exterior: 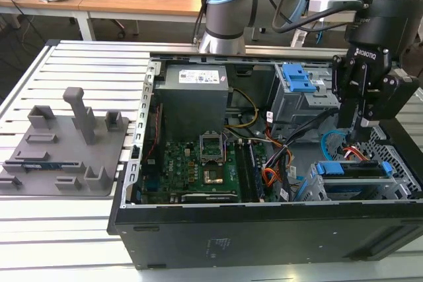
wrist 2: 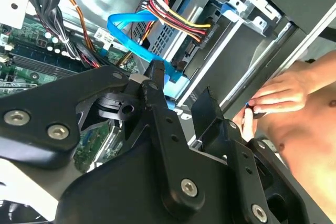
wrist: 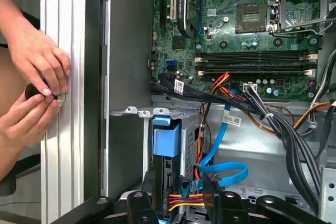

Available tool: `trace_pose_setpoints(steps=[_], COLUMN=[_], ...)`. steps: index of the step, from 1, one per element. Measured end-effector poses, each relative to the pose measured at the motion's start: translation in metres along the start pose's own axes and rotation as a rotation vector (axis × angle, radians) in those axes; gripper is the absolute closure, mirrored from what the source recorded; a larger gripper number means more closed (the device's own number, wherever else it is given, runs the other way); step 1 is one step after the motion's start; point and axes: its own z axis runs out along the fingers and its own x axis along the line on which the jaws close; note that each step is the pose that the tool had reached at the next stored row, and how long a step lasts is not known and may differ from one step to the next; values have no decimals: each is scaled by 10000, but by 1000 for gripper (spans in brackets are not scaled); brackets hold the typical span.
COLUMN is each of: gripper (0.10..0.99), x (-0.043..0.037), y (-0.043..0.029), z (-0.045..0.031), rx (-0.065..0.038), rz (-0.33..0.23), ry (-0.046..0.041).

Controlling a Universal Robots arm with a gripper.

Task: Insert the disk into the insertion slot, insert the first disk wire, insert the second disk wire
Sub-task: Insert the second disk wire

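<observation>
Disk [exterior: 353,170]: seated in the insertion slot [exterior: 308,188], at the case's corner on the exterior view's right; its long axis runs across that view.
Gripper [exterior: 360,133]: just above the disk, pointing down at it.
Jaws: spread, straddling the plug end of the blue wire [wrist: 223,145]; I see no clamping.
Coloured wires [wrist: 184,199]: run to the disk just beside the blue one.
Room: tight, with the slot's wall on one side and the cable bundle [wrist: 281,129] on the other.
Hands [wrist: 37,93]: a person's, on the worktop [exterior: 79,229] rail outside the case, well apart from the jaws.
</observation>
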Motion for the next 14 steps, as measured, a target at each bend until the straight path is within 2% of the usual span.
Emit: trace_pose_setpoints(steps=[3, 6, 12, 13, 14], gripper=[604, 604, 604, 682, 682], x=[-4, -3, -2, -3, -4], y=[-10, -17, -23, -29, -35], z=[9, 14, 25, 27, 29], rx=[-93, -51, -45, -46, -46], rz=[236, 128, 112, 112, 112], ry=[6, 3, 15, 18, 19])
